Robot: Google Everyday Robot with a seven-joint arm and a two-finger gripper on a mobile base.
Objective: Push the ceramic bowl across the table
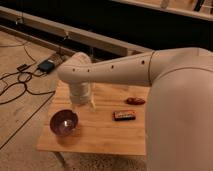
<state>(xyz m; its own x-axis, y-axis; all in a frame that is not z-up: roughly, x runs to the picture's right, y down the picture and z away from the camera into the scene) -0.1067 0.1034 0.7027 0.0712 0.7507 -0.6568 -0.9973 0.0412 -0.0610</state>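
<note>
We see the round, glossy dark maroon-purple ceramic bowl sitting upright near the front left corner of the small, low rectangular counter with a light bamboo-coloured wooden top. Just behind the bowl's far rim hangs the pale gripper, pointing down at the wood; it is partly open, but we cannot tell whether it touches the bowl. It holds nothing that we can make out. Above it the thick white robot arm reaches in from the right. To the right of the bowl, well apart from it, a dark rectangular bar lies flat, and beyond that a small flat red object rests near the arm. On the floor to the left, black cables trail towards a small dark box.
</note>
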